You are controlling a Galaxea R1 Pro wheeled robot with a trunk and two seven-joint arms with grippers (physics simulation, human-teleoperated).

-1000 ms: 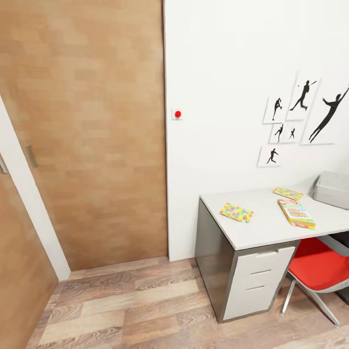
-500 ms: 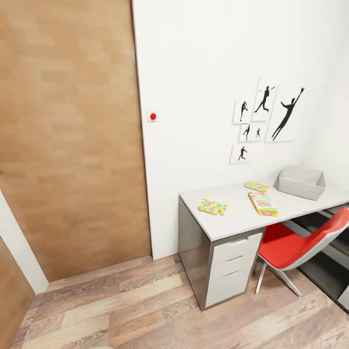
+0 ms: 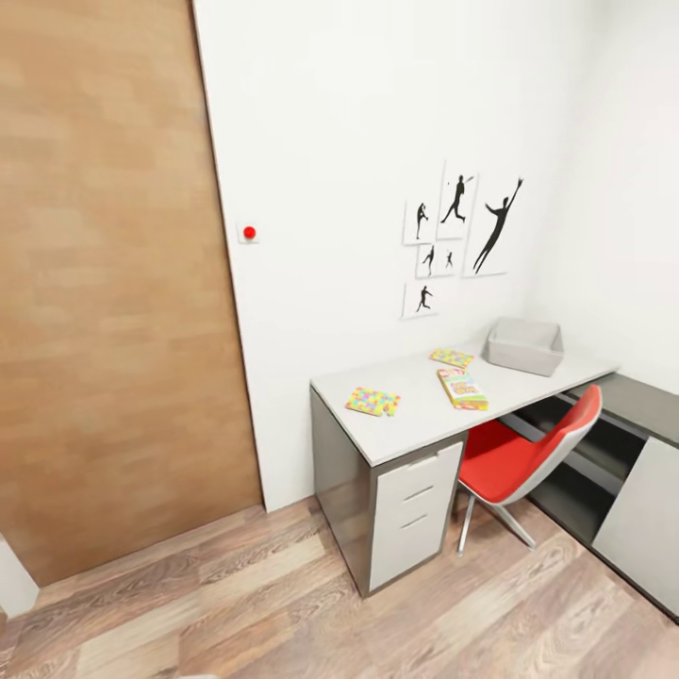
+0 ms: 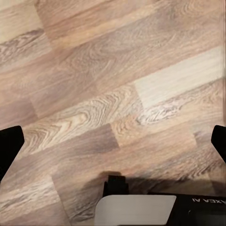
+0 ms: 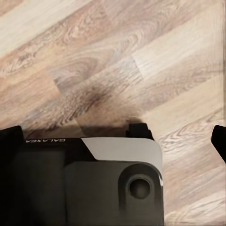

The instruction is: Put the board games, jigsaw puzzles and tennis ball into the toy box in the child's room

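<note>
Above the wood-plank floor [image 4: 113, 84] our left pincer [image 4: 113, 141] hangs released, its dark fingertips [image 4: 9, 146] far apart at the picture's edges and nothing between them; our right pincer [image 5: 117, 141] is likewise spread wide and grasps nothing, over the same planks beside part of our own base [image 5: 89, 179]. Well ahead stands the counter [image 3: 424, 415] against the white wall; on it lie one jigsaw puzzle [image 3: 372, 402] near the door-side end, a second jigsaw puzzle [image 3: 452, 357] farther along by the wall, and a board game [image 3: 462, 389] between them near the front edge; the grey toy box [image 3: 524, 346] sits at the far end; a red chair [image 3: 528, 457] is tucked beneath; silhouette pictures [image 3: 457, 240] hang above.
</note>
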